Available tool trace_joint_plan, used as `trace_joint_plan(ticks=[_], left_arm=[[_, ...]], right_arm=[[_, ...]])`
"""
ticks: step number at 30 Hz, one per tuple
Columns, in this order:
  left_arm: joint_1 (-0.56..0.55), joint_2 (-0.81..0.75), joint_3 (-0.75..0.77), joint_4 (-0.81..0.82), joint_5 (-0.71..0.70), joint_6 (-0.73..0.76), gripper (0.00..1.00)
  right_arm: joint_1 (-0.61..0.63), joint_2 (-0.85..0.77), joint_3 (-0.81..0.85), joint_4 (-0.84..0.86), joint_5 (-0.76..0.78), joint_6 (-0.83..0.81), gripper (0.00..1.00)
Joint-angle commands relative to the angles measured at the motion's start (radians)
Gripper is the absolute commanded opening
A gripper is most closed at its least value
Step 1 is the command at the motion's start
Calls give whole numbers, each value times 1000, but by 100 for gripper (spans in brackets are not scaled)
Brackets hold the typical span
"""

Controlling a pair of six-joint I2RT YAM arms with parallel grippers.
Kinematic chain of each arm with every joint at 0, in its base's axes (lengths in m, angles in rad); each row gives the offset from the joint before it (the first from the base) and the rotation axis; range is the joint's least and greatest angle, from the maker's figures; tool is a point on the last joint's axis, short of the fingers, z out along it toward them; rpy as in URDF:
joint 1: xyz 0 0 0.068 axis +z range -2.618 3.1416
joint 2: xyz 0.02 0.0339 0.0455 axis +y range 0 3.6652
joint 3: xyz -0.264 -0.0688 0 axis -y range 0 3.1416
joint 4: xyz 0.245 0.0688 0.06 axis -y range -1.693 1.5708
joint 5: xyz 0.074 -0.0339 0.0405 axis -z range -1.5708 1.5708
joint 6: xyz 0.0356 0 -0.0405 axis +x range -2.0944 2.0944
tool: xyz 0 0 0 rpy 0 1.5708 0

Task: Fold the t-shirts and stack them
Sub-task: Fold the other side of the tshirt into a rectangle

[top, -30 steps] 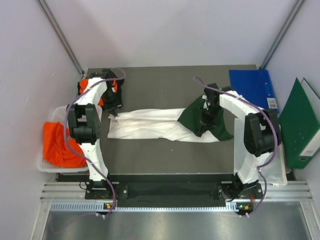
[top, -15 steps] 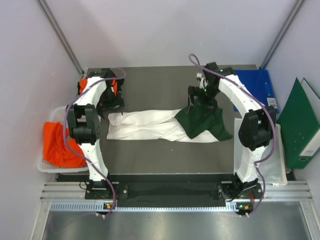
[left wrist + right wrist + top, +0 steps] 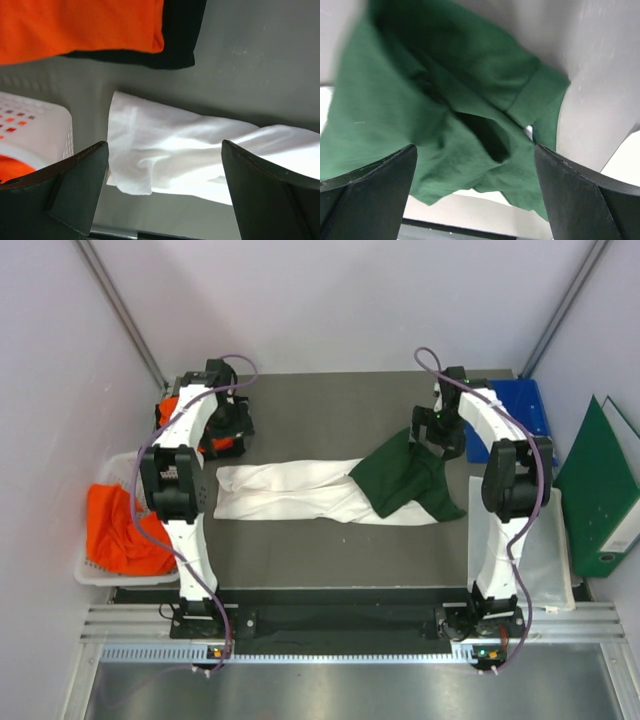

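Hovering at the upper left of the table [image 3: 330, 410], the left gripper [image 3: 164, 147] has its fingers spread wide with nothing between them, right above the white end of the t-shirt [image 3: 300, 492]. The shirt lies stretched across the middle of the frame, its dark green sleeve [image 3: 405, 478] bunched at centre right. The right gripper [image 3: 475, 150] hangs over that green cloth, likewise spread and empty. A folded orange t-shirt [image 3: 80, 25] sits upper left, and more orange cloth [image 3: 115, 530] fills the white basket [image 3: 110, 468] at the left edge.

Orange t-shirt [image 3: 80, 25] partly off-frame
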Motion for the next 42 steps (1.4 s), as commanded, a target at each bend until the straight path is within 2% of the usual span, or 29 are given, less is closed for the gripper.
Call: trace_joint_plan(ticks=[1,9,12,13,14,18,20,21,22,25,28,31,42], left_arm=[[-18,39,72,29,-9,54,99],[-42,85,69,50,17,37,99],[-56,102,92,44,22,33,99],[-58,104,95,41,22,30,99],[-64,104,95,43,23,30,99],[-71,107,83,49,22,33,99],[-71,113,80,47,23,33,99],[-73,114,80,44,23,33,99],[-73,116,78,43,22,33,99],[-74,114,74,41,14,34,99],[-74,110,57,50,8,34,99],[-74,116,48,50,13,33,99],[-77,128,52,47,14,40,99]], right_arm=[[9,-21,-34,14,64,25,99],[9,-79,-152,8,76,33,94],[8,-90,-163,5,52,39,77],[9,-101,-166,6,47,44,67],[8,-110,-172,8,43,47,60],[9,-125,-212,61,-2,70,55],[8,-113,-223,86,-29,77,49],[9,-109,-230,89,-35,79,43],[9,-99,-233,94,-42,80,30],[11,-119,-238,103,-63,80,13],[11,-150,-240,118,-59,77,6],[9,-155,-227,101,-63,70,3],[-9,-254,-137,-136,-106,90,0]])
